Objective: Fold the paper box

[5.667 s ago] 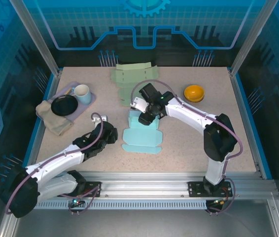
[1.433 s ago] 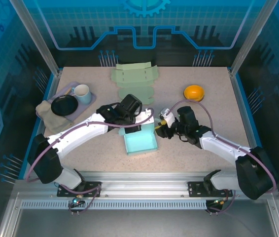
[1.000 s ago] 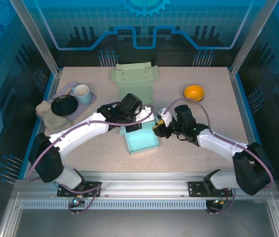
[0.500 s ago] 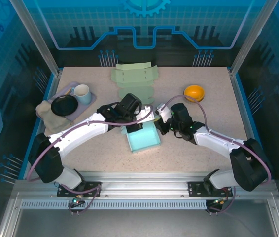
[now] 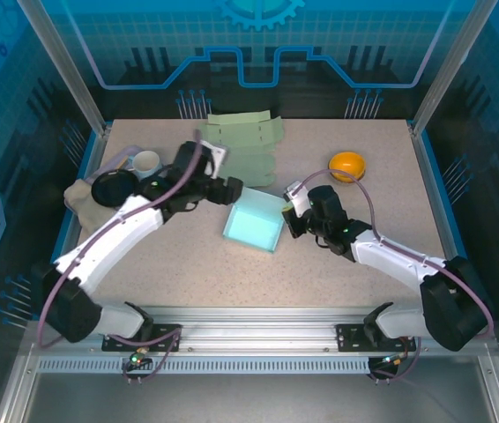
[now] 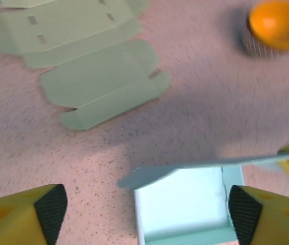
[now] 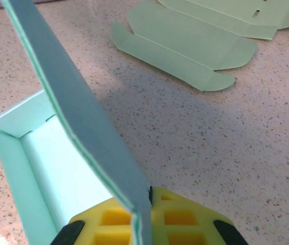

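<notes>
The light blue paper box [image 5: 254, 231] stands open-topped in the middle of the table, its walls up. My right gripper [image 5: 292, 220] is shut on the right end of the box's back panel, and in the right wrist view that panel slants down from the upper left between the yellow pads of the right gripper [image 7: 147, 204]. My left gripper [image 5: 232, 192] hovers behind and left of the box, open and holding nothing. In the left wrist view the box [image 6: 185, 199] lies below the wide-apart fingers [image 6: 47, 209] of the left gripper [image 6: 147, 219], with a loose flap [image 6: 149, 176] sticking out at its far edge.
Flat green box blanks [image 5: 241, 145] lie at the back centre. An orange bowl [image 5: 347, 165] sits to the back right. At the left are a white mug [image 5: 146, 162], a black plate [image 5: 113, 188] and a beige cloth [image 5: 82, 203].
The left gripper has opened, let go of the box and pulled back to the upper left. The right gripper has shut on the right end of the box's back panel, and the box has shifted slightly.
</notes>
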